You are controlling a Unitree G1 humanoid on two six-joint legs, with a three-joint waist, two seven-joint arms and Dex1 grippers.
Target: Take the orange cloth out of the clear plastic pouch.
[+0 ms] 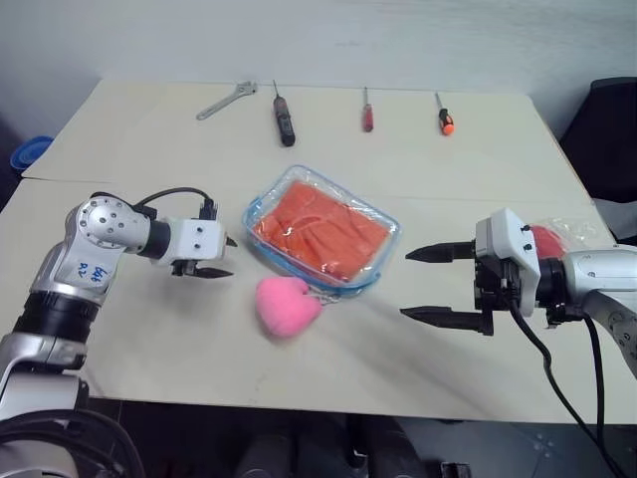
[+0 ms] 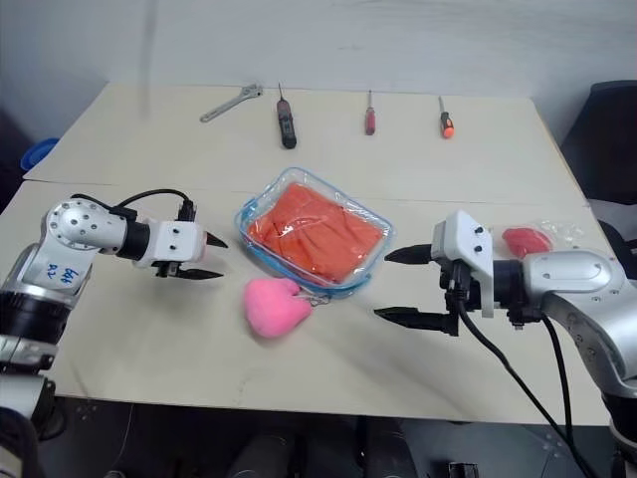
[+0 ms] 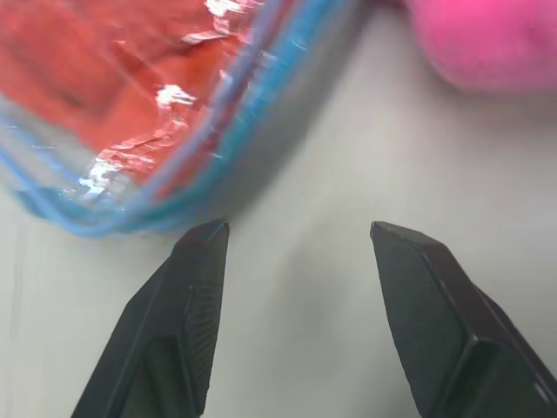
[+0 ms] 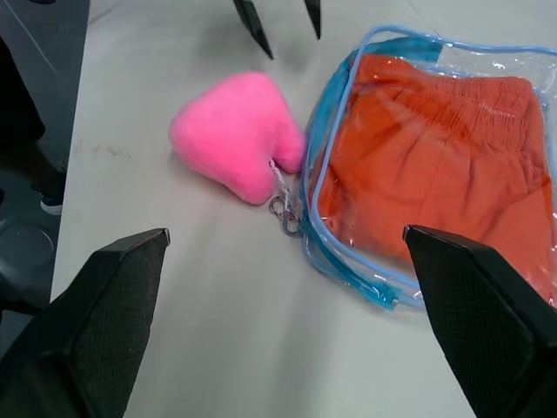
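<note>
The clear plastic pouch [image 1: 261, 214], trimmed in light blue, lies flat at the table's middle with the orange cloth [image 1: 323, 231] folded inside it. A pink fluffy heart [image 1: 287, 304] rests at its near edge, clipped on by a small chain [image 4: 283, 209]. My left gripper [image 1: 224, 257] hovers just left of the pouch, pointing at it, open with nothing between its fingers; in the left wrist view [image 3: 298, 231] the pouch's corner [image 3: 113, 222] lies just past one fingertip. My right gripper [image 1: 406, 285] stands wide open and empty to the right of the pouch, apart from it.
A wrench [image 1: 227, 102] and three screwdrivers [image 1: 285, 118] [image 1: 367, 112] [image 1: 444, 117] lie in a row along the far side of the table. A thin film bag with a red item [image 2: 528, 241] sits behind my right wrist. A black chair [image 1: 607, 139] stands at the right.
</note>
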